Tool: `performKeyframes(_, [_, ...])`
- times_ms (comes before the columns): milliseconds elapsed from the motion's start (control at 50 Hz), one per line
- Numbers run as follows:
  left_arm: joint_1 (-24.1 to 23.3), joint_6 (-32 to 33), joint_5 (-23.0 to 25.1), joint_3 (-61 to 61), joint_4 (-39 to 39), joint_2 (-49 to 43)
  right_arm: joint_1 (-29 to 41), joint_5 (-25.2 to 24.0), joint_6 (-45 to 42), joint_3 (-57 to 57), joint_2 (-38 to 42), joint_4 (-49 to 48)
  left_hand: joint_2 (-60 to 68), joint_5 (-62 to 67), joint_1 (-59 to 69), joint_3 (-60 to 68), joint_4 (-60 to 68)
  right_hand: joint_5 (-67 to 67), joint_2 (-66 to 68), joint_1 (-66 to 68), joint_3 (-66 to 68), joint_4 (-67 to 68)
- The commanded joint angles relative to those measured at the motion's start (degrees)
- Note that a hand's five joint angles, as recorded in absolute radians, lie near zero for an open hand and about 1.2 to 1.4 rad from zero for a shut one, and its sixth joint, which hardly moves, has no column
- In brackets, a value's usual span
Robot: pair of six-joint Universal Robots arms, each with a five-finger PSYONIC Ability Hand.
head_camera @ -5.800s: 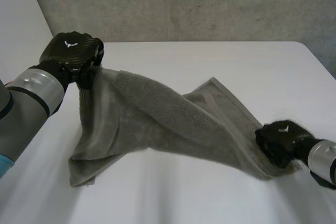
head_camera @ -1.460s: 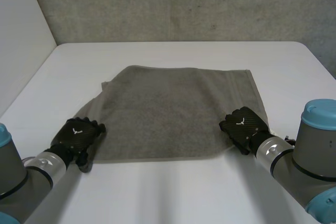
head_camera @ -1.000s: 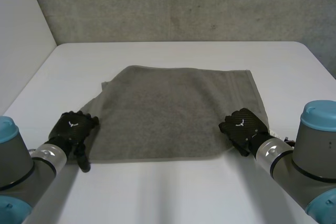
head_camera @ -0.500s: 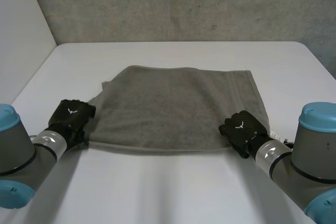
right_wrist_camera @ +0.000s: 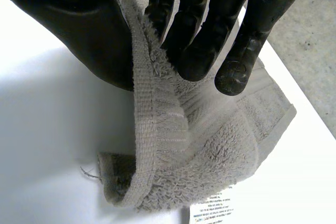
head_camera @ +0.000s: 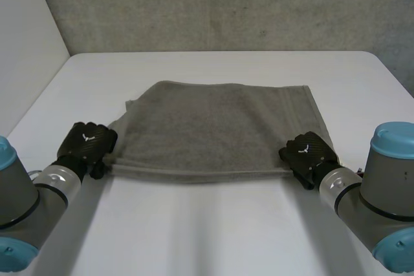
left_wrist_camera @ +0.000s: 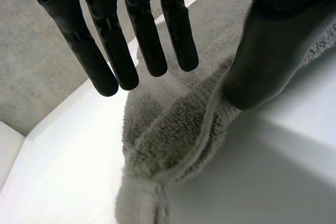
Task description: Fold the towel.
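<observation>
- While its far part lies flat on the white table (head_camera: 213, 240), the grey towel (head_camera: 213, 124) has its near edge raised off the surface. That edge is stretched in a line from the left hand (head_camera: 86, 145) to the right hand (head_camera: 309, 153).
- The left hand sits at the near corner on its own side, knuckles up in the head view.
- In the left wrist view its fingers (left_wrist_camera: 131, 40) are straight and a little spread, their tips hovering over the cloth. The thumb (left_wrist_camera: 260, 56) bears on the hem, and cloth runs up between thumb and fingers.
- The fingertips stand apart from the thumb, so this hand is partly open at the corner rather than clamped on it.
- Just past the thumb tip the corner droops and bunches, its hem curling toward the table.
- The right hand is at the other near corner.
- In the right wrist view its thumb (right_wrist_camera: 79, 30) is on one face of the hem and its fingers (right_wrist_camera: 197, 35) are on the other, closed tight on the towel.
- Beyond those fingertips the free corner hangs in a loose fold whose tip touches the table.
- A white printed label (right_wrist_camera: 218, 207) lies just beside that fold, its lettering too small to read.
- Well away from both hands, the far corner on the left hand's side is slightly rumpled, while the one on the right hand's side lies square.
</observation>
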Motion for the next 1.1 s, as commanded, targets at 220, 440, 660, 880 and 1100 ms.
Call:
performKeyframes(220, [-0.92,0.55,0.19,-1.92,2.71,-0.18,0.5,-0.08,-0.07,0.02,0.34,-0.03,-5.0,-15.22,-5.03,-4.98,-4.88,5.65,4.08,11.32,3.65,3.97])
performKeyframes(440, [-2.77,0.73,0.37,-3.42,2.0,-0.44,0.58,-0.16,-0.24,0.02,1.04,-0.03,7.3,-2.92,7.27,7.33,7.42,5.65,4.08,11.32,3.65,3.97])
performKeyframes(660, [-2.59,0.81,0.1,-2.8,2.53,-1.14,0.5,-0.16,-0.42,-0.07,1.39,0.05,6.47,-3.75,6.44,6.5,6.59,5.65,4.08,11.32,3.65,3.97])
performKeyframes(880, [-2.5,1.34,0.02,-2.1,2.36,-3.69,0.5,-0.08,-0.33,-0.07,1.39,0.05,-0.6,-10.82,-0.63,-0.57,-0.48,5.65,4.08,11.32,3.65,3.97])
performKeyframes(1100, [-2.24,6.96,-0.16,-2.36,2.27,-4.13,0.5,-0.08,-0.42,0.02,1.39,-0.03,-0.1,-10.32,-0.13,-0.07,0.02,5.65,4.08,11.32,3.65,3.97])
